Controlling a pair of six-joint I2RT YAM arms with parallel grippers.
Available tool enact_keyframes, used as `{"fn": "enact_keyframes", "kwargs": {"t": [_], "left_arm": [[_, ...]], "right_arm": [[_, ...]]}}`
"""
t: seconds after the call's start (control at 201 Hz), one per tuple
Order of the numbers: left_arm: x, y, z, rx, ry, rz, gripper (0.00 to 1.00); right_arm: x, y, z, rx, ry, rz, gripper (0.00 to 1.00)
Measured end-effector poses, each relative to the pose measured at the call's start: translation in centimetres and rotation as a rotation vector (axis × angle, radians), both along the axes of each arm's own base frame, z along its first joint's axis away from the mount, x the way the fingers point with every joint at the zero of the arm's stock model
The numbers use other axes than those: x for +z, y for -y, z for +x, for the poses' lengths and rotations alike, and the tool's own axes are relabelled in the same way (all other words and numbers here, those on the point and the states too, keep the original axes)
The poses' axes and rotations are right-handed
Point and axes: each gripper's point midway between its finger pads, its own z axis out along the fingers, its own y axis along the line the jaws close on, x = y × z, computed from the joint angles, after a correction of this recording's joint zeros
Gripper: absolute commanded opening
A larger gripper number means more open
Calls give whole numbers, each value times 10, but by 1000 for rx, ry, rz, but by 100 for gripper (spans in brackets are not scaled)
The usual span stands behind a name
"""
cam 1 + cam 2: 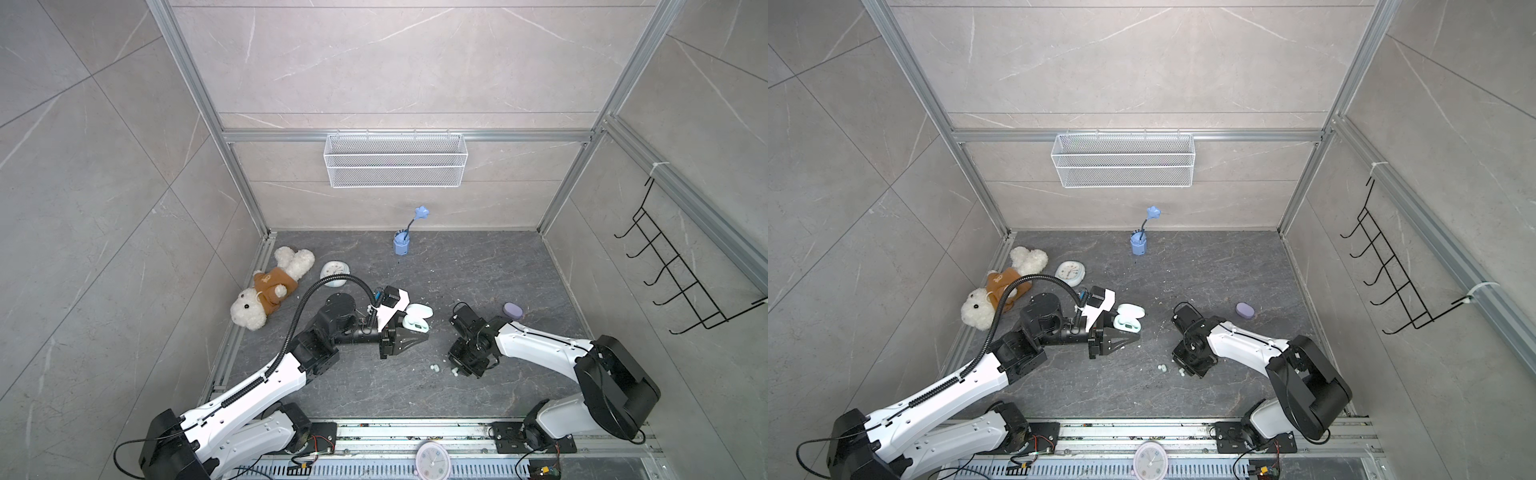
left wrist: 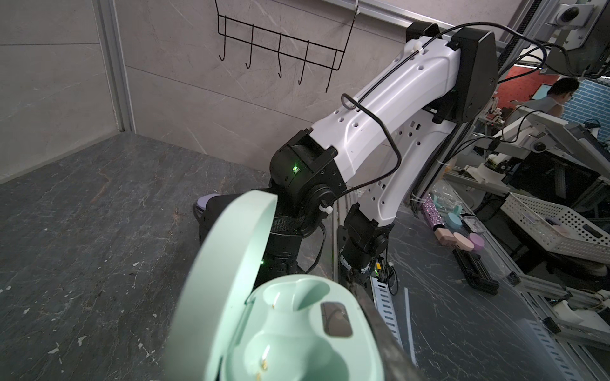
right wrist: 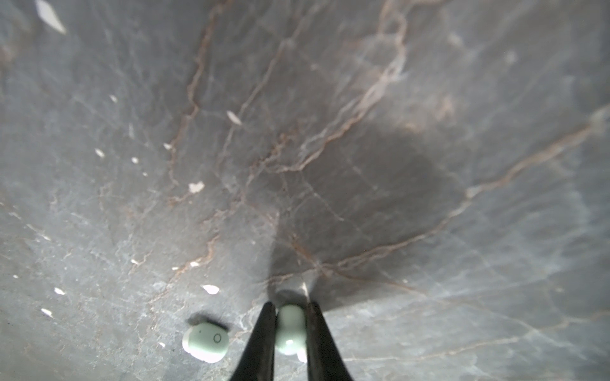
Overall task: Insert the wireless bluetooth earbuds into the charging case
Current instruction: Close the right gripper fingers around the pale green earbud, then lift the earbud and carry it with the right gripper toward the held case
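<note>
Earbud [image 3: 289, 330] sits clamped between right gripper [image 3: 290, 305] fingers [image 3: 260, 339]; left gripper [image 1: 415, 330] clamps mint case [image 2: 290, 333].

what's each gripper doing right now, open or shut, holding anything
Left gripper: shut on the open mint green plastic charging case.
Right gripper: shut on a tiny glossy mint green earbud.

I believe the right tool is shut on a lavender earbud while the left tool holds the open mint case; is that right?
Not quite: the earbud in the right tool is mint green, not lavender, as the right wrist view shows. The left tool does hold the open mint case.
</note>
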Motion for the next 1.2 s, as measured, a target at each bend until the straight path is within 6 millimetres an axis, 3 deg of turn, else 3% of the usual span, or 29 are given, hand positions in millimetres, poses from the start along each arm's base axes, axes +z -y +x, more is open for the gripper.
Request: {"fn": "enact_keyframes", "kwargs": {"t": [0.383,0.612,0.742,0.996,1.2], "left_arm": [[-2,6,6,4,1,-11,0],[-9,18,19,9,-30,-26,0],[-15,23,29,18,-51,-32,0],[-28,32,53,28,-95,-31,0],[-18,42,62,-12,-88,-53,0]], "right_arm": [[4,2,3,7,27,-6,14],[32,6,17,-4,130,31,13],[63,2,31,3,234,81,14],[140,-5,51,56,459,173,13],[209,-8,58,133,646,233,13]]}}
